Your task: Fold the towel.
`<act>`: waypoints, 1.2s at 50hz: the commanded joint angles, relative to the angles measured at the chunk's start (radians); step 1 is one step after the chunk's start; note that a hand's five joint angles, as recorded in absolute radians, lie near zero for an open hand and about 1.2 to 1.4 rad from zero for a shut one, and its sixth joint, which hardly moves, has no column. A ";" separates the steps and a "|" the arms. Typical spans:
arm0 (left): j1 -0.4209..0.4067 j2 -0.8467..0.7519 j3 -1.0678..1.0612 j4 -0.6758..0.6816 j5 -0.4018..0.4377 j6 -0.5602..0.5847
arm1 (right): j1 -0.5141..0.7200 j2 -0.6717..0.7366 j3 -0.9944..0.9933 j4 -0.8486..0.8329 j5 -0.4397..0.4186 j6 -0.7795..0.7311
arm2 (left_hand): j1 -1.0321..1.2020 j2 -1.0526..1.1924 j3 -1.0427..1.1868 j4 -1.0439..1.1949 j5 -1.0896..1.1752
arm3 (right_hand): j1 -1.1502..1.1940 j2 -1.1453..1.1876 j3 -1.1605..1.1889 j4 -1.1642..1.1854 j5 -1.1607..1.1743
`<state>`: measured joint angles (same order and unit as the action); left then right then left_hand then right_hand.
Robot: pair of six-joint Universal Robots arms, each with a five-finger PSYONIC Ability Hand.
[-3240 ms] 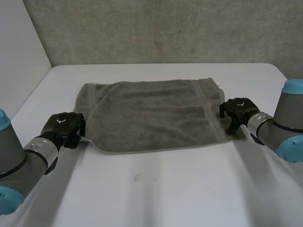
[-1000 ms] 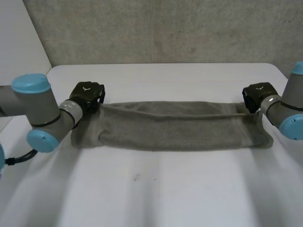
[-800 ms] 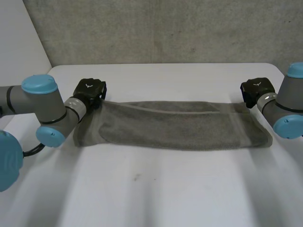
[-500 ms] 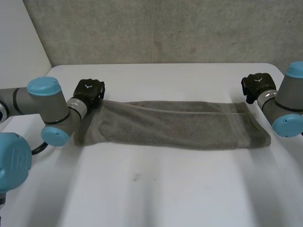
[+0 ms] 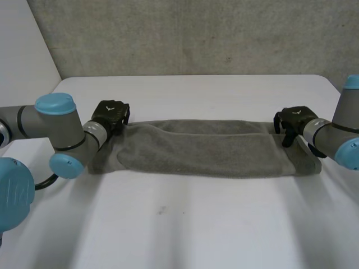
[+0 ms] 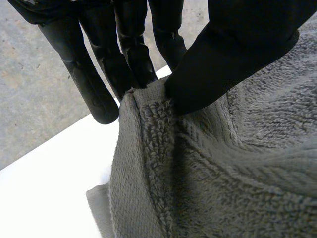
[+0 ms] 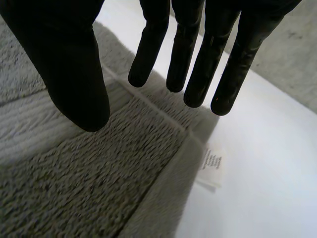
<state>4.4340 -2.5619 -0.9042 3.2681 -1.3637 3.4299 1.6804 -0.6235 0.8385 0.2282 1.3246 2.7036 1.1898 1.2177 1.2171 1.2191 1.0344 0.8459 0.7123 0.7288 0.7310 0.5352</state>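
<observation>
The grey towel (image 5: 207, 148) lies across the white table (image 5: 190, 224) as a long strip, folded over on itself. My left hand (image 5: 111, 116) is at its far left corner. In the left wrist view the thumb (image 6: 237, 44) and fingers (image 6: 129, 44) pinch that raised corner of the towel (image 6: 223, 173). My right hand (image 5: 293, 120) hovers over the towel's right end. In the right wrist view its fingers (image 7: 198, 54) are straight and spread from the thumb, with nothing between them, just above the towel (image 7: 74, 173) and its white label (image 7: 213, 166).
A concrete wall (image 5: 196, 33) stands behind the table's far edge. Bare table (image 5: 185, 92) lies between the towel and the wall, and a wide bare stretch lies in front of the towel.
My right hand has let go of the towel's right corner, opened its fingers and shifted inward over the cloth. The towel's top layer has settled flat. My left hand keeps its pinch.
</observation>
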 commanded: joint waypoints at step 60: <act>-0.002 0.259 -0.190 0.031 -0.035 -0.015 | -0.034 -0.303 0.307 -0.290 -0.007 0.130 | -1.015 -1.043 -1.043 -1.045 -1.034 | -0.671 -0.538 -0.554 -0.556 -0.535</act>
<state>4.4317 -2.4931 -0.8775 3.2919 -1.4062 3.4180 1.6765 -0.7498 0.9095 -0.0647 1.3348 2.8363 0.1842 0.1725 0.1737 0.1755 0.0302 0.2111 0.2301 0.2174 0.2347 0.0733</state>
